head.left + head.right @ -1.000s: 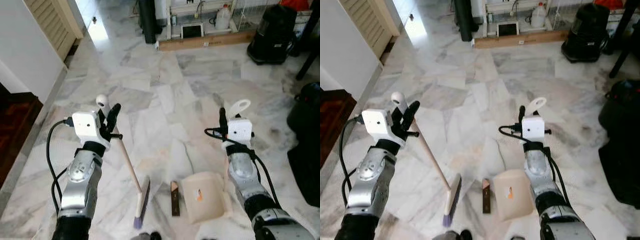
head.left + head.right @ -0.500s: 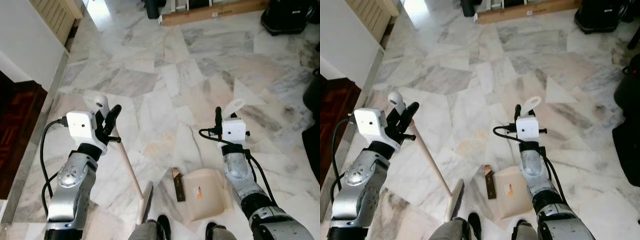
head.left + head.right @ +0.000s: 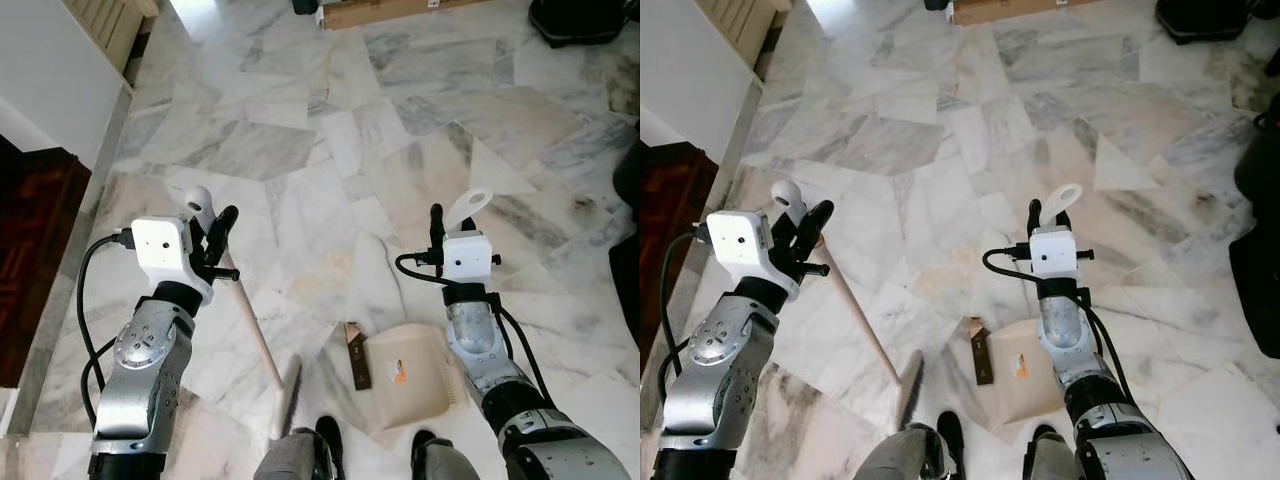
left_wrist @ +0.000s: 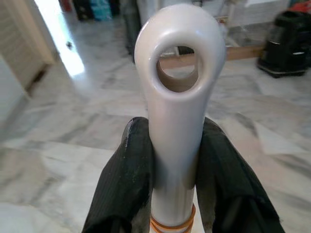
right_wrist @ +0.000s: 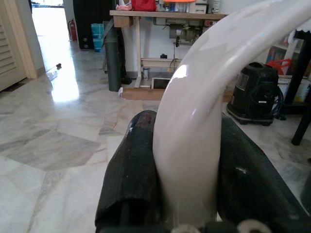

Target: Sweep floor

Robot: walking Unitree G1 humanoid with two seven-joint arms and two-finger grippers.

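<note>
— How is the broom (image 3: 258, 340) placed?
— It is slanted, its white looped tip raised, its bristles set on the marble floor (image 3: 330, 150).
— And the dustpan (image 3: 408, 375)?
— Cream-coloured, laid flat just beside the bristles.

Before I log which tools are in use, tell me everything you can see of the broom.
The broom has a long pale wooden handle capped by a glossy white plastic end with a hanging hole. The left gripper is shut on that cap, one black finger on each side. The handle slants down toward the robot's feet to a narrow pale head, its bristles on the marble floor, just left of the beige dustpan without touching it.
</note>
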